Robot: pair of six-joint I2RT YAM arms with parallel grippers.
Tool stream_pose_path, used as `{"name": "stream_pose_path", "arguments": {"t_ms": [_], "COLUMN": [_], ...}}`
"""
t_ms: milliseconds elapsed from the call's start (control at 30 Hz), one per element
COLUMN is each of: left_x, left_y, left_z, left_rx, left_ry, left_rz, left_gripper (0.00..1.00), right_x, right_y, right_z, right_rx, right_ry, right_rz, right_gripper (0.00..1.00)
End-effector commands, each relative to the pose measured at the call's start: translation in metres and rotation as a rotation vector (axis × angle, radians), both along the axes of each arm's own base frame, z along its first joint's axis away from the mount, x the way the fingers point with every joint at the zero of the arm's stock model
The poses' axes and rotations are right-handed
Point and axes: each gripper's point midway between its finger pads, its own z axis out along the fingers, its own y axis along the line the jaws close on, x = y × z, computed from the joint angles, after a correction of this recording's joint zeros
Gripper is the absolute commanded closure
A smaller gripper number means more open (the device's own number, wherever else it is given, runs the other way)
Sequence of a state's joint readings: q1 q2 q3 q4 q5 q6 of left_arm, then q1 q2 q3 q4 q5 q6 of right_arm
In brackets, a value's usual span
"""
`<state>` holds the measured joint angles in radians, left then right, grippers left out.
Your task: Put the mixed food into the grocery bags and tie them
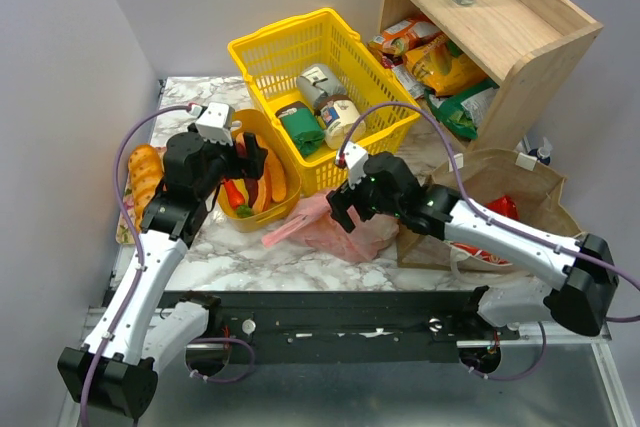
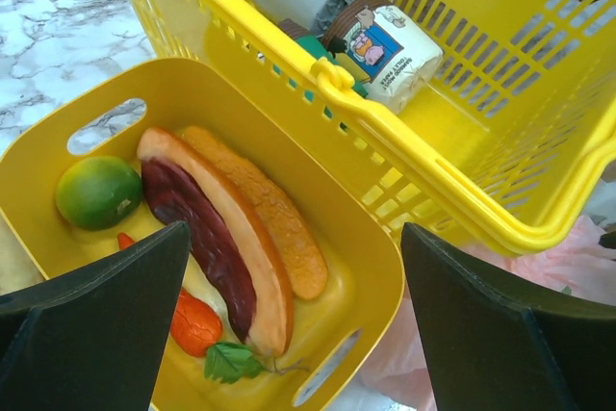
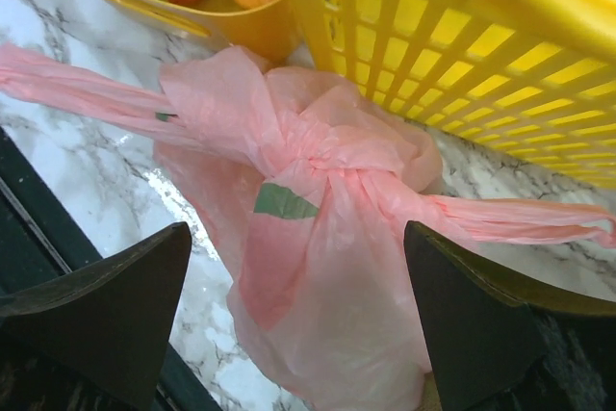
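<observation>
The pink plastic bag [image 1: 335,229] lies knotted on the marble in front of the basket; its knot and green mark show in the right wrist view [image 3: 318,180]. My right gripper [image 1: 345,202] is open just above the bag, holding nothing. The brown paper bag [image 1: 520,192] stands at the right with something red inside. My left gripper [image 1: 240,152] is open and empty over the small yellow tub [image 2: 404,276], which holds toy food: a green lime [image 2: 96,192], a hot dog [image 2: 217,233], an orange piece [image 2: 195,324].
The yellow mesh basket [image 1: 300,47] with soft packages stands behind the tub and bag. A braided bread loaf [image 1: 145,177] lies at the left edge. A wooden shelf [image 1: 500,37] with packets and bottles stands at the back right.
</observation>
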<state>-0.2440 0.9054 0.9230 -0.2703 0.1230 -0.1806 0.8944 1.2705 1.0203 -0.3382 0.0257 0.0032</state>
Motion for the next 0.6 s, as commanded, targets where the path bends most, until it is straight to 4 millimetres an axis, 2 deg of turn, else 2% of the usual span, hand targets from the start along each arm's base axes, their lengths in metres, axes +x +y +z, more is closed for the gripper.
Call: {"name": "stream_pose_path", "arguments": {"t_ms": [0, 167, 233, 300, 400, 433, 500, 533, 567], "left_x": [-0.001, -0.002, -0.001, 0.0, 0.0, 0.0, 0.0, 0.0, -0.001], "left_y": [0.009, 0.006, 0.007, 0.008, 0.009, 0.009, 0.009, 0.009, 0.009], "left_z": [-0.014, -0.023, -0.025, -0.028, -0.029, -0.028, -0.029, -0.029, -0.028], "left_rx": [0.046, 0.051, 0.057, 0.064, 0.067, 0.069, 0.069, 0.072, 0.071], "left_ry": [-0.009, 0.007, 0.015, 0.025, 0.027, 0.023, 0.024, 0.025, 0.02], "left_rz": [0.021, 0.003, 0.01, 0.013, 0.016, 0.015, 0.013, 0.012, 0.014], "left_gripper": [0.01, 0.01, 0.01, 0.01, 0.01, 0.01, 0.01, 0.01, 0.01], "right_x": [0.019, 0.027, 0.029, 0.028, 0.028, 0.029, 0.029, 0.029, 0.027], "right_y": [0.002, 0.011, 0.015, 0.019, 0.023, 0.022, 0.02, 0.019, 0.018], "right_z": [-0.004, -0.02, -0.032, -0.051, -0.07, -0.084, -0.096, -0.103, -0.107], "right_rx": [-0.007, -0.018, -0.06, -0.105, -0.141, -0.17, -0.198, -0.213, -0.224], "right_ry": [-0.015, -0.044, -0.049, -0.022, 0.003, 0.022, 0.036, 0.046, 0.06], "right_rz": [-0.16, -0.189, -0.185, -0.173, -0.168, -0.178, -0.19, -0.196, -0.197], "right_gripper": [0.0, 0.0, 0.0, 0.0, 0.0, 0.01, 0.08, 0.22, 0.3]}}
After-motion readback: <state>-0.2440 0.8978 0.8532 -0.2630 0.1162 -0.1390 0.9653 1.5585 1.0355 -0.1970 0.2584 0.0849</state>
